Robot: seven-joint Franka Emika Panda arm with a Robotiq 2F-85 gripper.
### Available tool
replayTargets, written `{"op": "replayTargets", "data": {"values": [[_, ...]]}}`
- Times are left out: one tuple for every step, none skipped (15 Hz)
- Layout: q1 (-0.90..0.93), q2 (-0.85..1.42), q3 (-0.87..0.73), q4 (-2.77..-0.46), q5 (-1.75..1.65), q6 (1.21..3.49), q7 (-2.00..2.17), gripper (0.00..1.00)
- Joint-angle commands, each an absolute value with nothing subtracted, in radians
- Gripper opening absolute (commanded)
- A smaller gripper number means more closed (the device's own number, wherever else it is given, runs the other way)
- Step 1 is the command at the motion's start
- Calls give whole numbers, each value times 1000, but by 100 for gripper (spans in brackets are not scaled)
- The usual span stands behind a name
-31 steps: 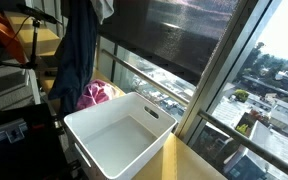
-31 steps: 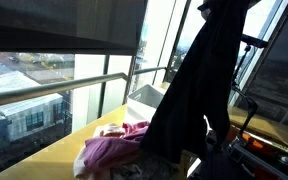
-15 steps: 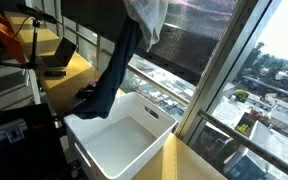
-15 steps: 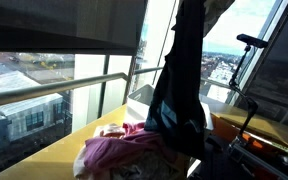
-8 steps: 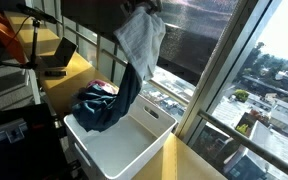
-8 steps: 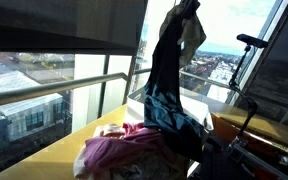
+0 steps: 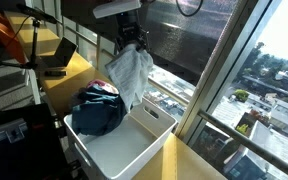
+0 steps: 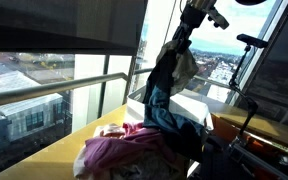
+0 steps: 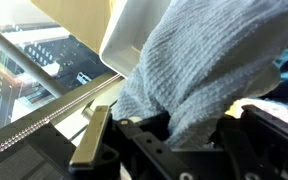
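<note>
Pincer (image 7: 131, 40): I'm clamped tight, jaws pinched on the top of the garment (image 7: 130, 74), hanging high over the bin.
Garment: pale blue-grey waffle weave up at my grip and dark navy further down. It hangs straight from me, and its navy end is heaped in the far left corner of the white bin (image 7: 124, 152).
Wrist view: the pale weave (image 9: 216, 68) bulges out of my grip and fills most of the frame. A corner of the bin (image 9: 144, 35) is at the top, and one tan finger (image 9: 91, 142) shows on the left.
Writing: I can't read any on the cloth or the bin, it's all too small and blurred.
Surface: the bin sits on a yellow table (image 7: 80, 66) pushed up against the glass. A pink cloth (image 8: 112, 150) lies crumpled on the table just beside the bin.
Room: a tall window (image 7: 269, 70) looks down on city rooftops. A dark blind (image 8: 54, 25) is pulled partway down and a metal railing (image 8: 44, 92) runs outside. The sun is bright and the shadows hard.
Change: half a second back I was higher and the cloth trailed longer; now more navy is piled in the bin. Two seconds back the bin was empty and the garment hung off to its left.
</note>
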State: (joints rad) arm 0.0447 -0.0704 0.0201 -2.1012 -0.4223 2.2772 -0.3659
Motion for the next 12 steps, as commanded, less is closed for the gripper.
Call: {"op": "replayTargets", "data": {"values": [[36, -71, 17, -2189, -402, 2345, -368, 33], [34, -69, 16, -2210, -402, 2359, -370, 40], [33, -68, 16, -2228, -402, 2369, -371, 48], [33, -68, 18, -2244, -404, 2378, -369, 54], [33, -69, 19, -2258, -408, 2385, -368, 62], [33, -70, 19, -2273, -408, 2394, -368, 69], [34, -72, 20, -2284, -408, 2400, -370, 77], [37, -70, 22, -2294, -401, 2411, -375, 84], [41, -64, 27, -2302, -402, 2422, -371, 90], [53, -60, 40, -2312, -404, 2431, -363, 98], [62, -49, 50, -2319, -405, 2447, -362, 100], [73, -39, 63, -2326, -412, 2465, -356, 100]]}}
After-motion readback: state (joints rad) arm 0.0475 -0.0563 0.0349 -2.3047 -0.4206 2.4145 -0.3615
